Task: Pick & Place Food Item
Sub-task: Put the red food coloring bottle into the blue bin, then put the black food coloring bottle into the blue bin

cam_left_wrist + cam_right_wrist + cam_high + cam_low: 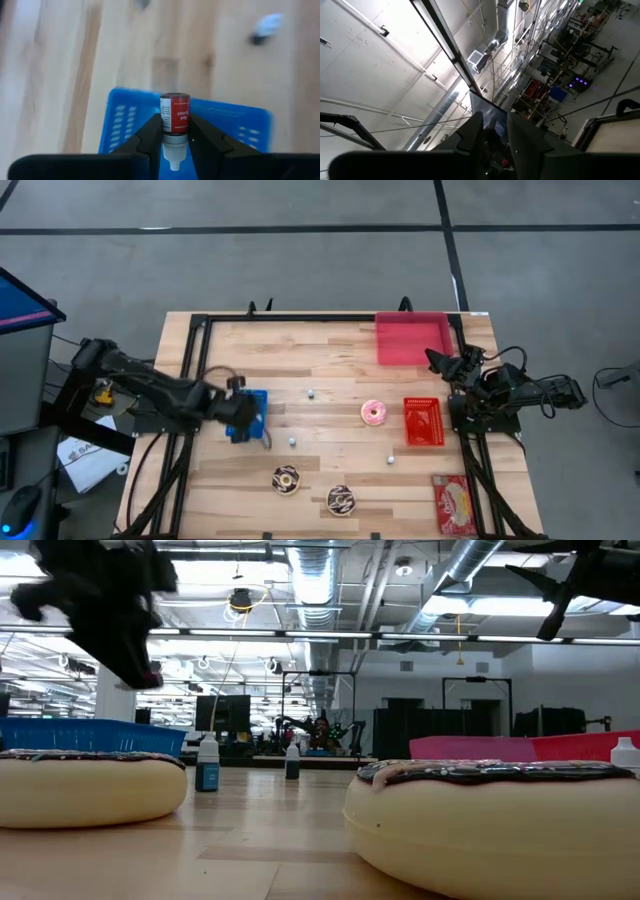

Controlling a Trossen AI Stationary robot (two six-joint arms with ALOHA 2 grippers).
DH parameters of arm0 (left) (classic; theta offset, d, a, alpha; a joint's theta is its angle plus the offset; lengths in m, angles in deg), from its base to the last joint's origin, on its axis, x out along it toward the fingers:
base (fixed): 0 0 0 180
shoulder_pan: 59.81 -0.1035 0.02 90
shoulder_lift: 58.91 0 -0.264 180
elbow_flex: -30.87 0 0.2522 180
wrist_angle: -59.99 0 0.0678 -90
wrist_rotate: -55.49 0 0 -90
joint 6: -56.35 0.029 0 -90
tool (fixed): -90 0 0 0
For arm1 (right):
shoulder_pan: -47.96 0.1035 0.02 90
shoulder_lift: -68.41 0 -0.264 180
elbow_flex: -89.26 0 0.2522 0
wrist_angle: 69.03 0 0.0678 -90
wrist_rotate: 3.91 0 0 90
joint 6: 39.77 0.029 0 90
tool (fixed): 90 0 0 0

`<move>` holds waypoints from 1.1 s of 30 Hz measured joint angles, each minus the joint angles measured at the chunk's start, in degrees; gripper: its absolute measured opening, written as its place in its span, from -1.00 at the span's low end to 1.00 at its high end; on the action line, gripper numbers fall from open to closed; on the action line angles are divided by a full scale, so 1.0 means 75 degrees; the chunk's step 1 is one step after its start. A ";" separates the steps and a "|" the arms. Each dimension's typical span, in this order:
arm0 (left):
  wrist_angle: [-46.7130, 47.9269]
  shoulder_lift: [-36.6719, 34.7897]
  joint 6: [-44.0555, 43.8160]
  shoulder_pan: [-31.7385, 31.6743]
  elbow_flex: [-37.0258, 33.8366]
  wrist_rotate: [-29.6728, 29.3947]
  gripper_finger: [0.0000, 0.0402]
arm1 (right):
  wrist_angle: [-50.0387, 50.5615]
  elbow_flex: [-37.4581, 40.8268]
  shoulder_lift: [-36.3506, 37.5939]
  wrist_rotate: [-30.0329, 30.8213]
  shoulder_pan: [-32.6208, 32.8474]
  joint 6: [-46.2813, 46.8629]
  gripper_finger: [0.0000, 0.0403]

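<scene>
You see a wooden table point(330, 370) on a grey floor point(300, 260). A screen point(22, 308) stands at its left, with papers point(85, 455) nearby.

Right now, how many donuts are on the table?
3: a pink donut mid-table beside the red basket, and two chocolate donuts near the front edge. None appears hidden.

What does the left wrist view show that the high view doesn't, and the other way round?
Only the left wrist view shows the small red-labelled dropper bottle clamped between the left gripper's fingers. Only the high view shows the pink-frosted doughnut, two chocolate-frosted doughnuts, the red basket, the pink tray and the right gripper raised at the table's right edge. Both show the blue plastic basket on the wooden table.
</scene>
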 joint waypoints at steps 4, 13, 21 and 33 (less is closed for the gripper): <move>-0.0019 0.0278 -0.0052 -0.1201 0.0000 0.0641 -0.63 | 0.0000 0.0000 0.0000 0.0032 0.0000 -0.0002 -0.59; 0.0010 0.0810 -0.0051 -0.1839 0.0000 0.1257 -0.63 | -0.0038 0.0000 -0.0001 0.0076 0.0000 0.0003 -0.59; -0.0072 0.0917 -0.0467 -0.1797 -0.0430 0.1405 -0.60 | -0.0041 0.0000 0.0001 0.0076 0.0003 0.0004 -0.59; -0.0726 0.0539 -0.0646 -0.1797 -0.0766 0.1401 -0.35 | -0.0005 -0.0003 -0.0002 0.0073 0.0009 0.0062 -0.59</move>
